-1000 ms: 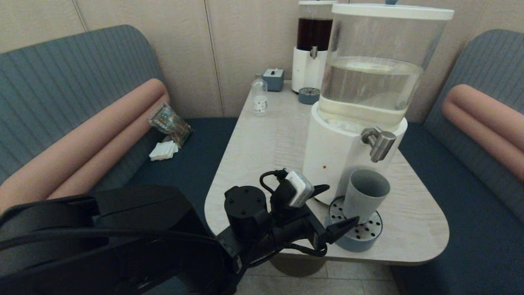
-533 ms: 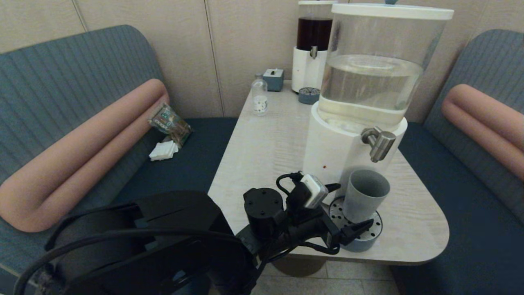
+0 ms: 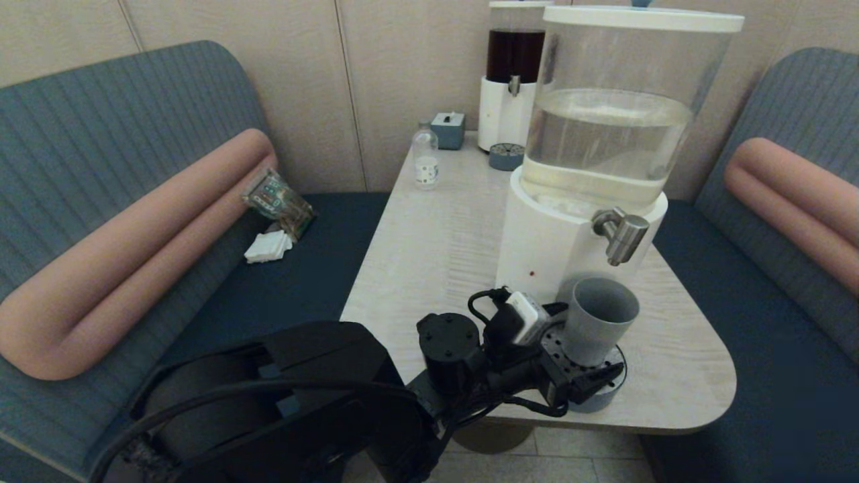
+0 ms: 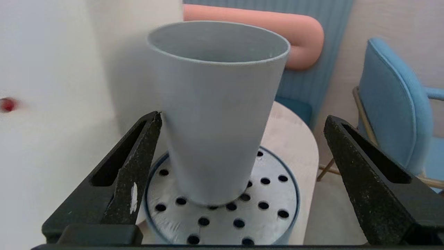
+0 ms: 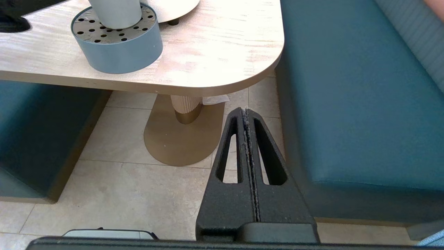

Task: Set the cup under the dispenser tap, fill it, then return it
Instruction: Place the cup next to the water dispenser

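2 fingers of the left gripper point(image 4: 242, 149) are spread wide with the cup point(image 4: 216, 114) standing upright right between them, one finger point(image 4: 138, 163) about touching its side and the other well clear. The cup sits on the drip tray point(image 4: 277, 194), below the tap point(image 3: 621, 235); can't tell if there's anything in it. The right gripper point(image 5: 247, 146) hangs pinched together by the table's edge.

Pale wood table point(image 3: 436, 235), two dispensers point(image 3: 577, 201), drip tray point(image 5: 118, 45), small bottle point(image 3: 425, 161)
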You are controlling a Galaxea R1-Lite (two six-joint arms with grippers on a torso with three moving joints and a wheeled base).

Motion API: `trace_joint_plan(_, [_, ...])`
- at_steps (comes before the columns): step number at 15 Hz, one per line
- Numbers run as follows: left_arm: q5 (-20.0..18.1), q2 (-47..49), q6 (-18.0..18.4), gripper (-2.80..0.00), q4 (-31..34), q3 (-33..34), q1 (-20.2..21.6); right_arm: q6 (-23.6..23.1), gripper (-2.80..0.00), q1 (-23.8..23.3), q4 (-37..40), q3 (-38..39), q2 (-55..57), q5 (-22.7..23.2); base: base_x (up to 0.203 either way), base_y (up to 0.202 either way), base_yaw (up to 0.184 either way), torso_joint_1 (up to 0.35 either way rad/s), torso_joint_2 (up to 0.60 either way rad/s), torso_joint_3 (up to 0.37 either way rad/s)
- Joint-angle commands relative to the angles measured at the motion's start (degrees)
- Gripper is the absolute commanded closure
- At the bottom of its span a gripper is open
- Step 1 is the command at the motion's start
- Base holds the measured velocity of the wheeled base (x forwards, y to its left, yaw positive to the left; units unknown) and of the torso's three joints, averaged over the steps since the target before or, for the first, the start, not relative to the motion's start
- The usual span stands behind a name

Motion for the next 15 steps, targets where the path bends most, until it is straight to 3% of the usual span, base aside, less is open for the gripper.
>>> trace_joint_plan(1, [-0.19,1.96,0.02,-2.8,-0.47,-2.28,-0.14,0.04,0.0,0.02,0.05,-0.01,0.02,0.0,0.0,0.0,0.0,0.0,0.0,0.0])
trace_joint_plan(11, [-0.05,7.9,0.02,-2.8,4.09,-15.14,-0.31,-0.04,0.0,0.02,0.05,-0.01,0.02,0.0,0.0,0.0,0.0,0.0,0.0,0.0])
trace_joint_plan(15, [-0.13,8.45,0.02,-2.8,5.7,-17.04,-0.23,-0.04,0.0,0.02,0.05,-0.01,0.02,0.0,0.0,0.0,0.0,0.0,0.0,0.0])
